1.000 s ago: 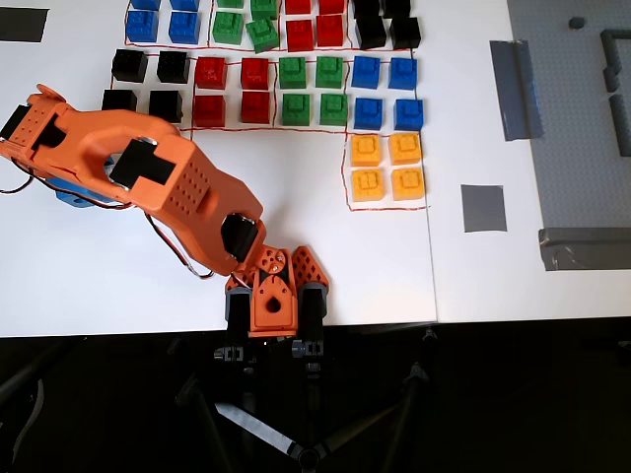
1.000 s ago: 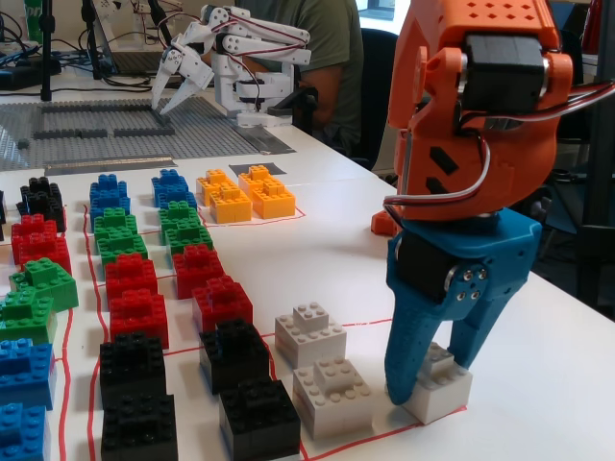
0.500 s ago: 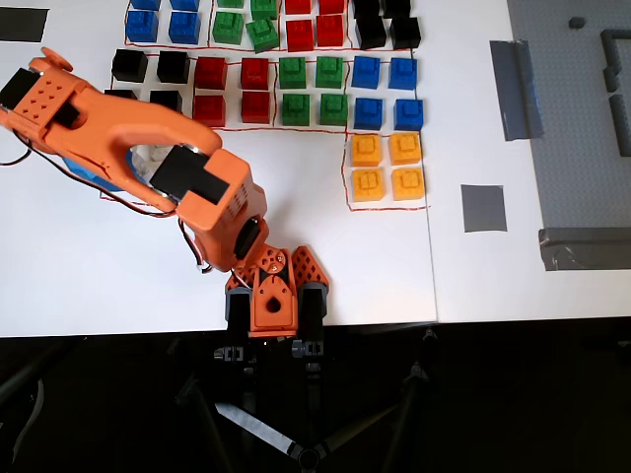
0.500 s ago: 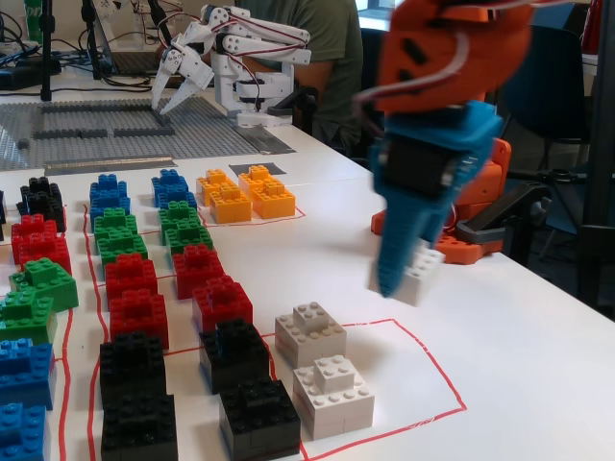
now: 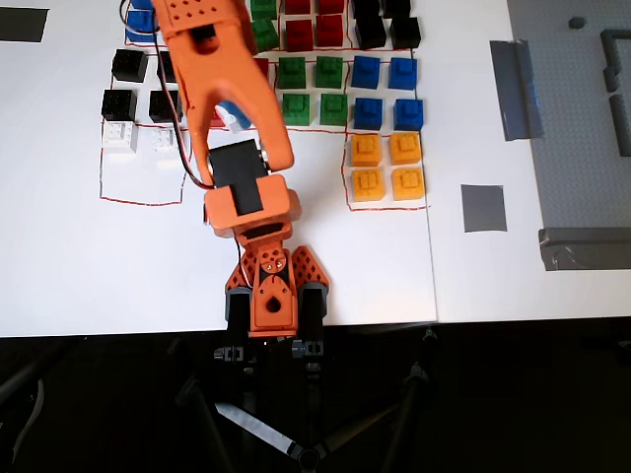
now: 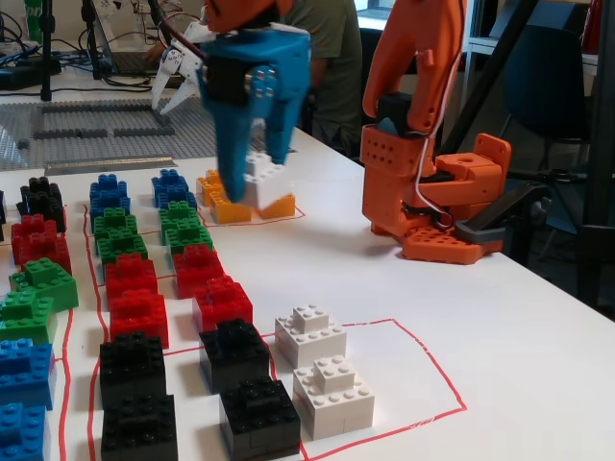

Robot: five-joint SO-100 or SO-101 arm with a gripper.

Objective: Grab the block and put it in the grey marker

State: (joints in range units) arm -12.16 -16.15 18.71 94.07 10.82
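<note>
The blue hand [image 6: 252, 182] is closed on the block [image 6: 261, 180], which hangs clear of the surface [image 6: 538, 375], above the rows of coloured blocks and in front of the yellow blocks [image 6: 245, 197] in the fixed view; in the overhead view the arm covers most of it. The grey marker [image 5: 483, 208] lies past the yellow blocks [image 5: 386, 167], to their right in the overhead view, on bare white surface. The likeliest trouble, as I judge it: the block is pinched near one side, so a quick swing could twist or drop it among the yellow blocks; carried too low, it would clip their studs. Beyond the marker lie grey tape strips [image 5: 513, 89] and a grey baseplate [image 5: 572, 118]; overshoot would land there. Room around the marker looks open; only 2 white blocks [image 6: 322, 375] stay behind.
</note>
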